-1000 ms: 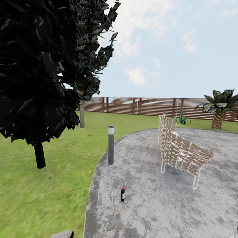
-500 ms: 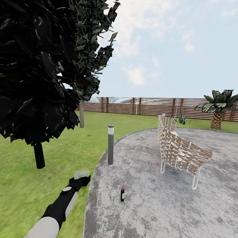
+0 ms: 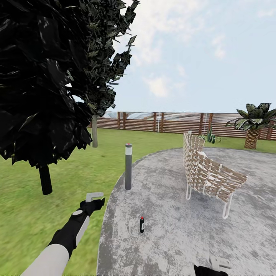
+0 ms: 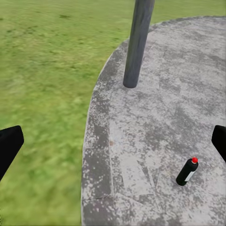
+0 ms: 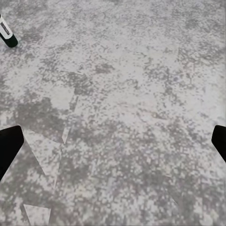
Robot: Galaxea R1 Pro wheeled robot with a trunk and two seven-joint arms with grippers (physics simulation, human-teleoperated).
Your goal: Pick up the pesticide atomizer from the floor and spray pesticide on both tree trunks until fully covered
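Grey paved patio (image 3: 184,230) beside lawn (image 3: 34,214), atomizer (image 3: 142,225) upright on paving near a bollard (image 3: 128,166) — left gripper (image 3: 94,197) spread wide over the grass edge, right gripper (image 3: 217,264) wide too, both empty, dark conifer (image 3: 50,76) at left.

grey paved patio (image 3: 184,237) with a woven chair (image 3: 209,176) and bollard (image 3: 128,166), slatted fence (image 3: 172,122) under pale cloudy sky
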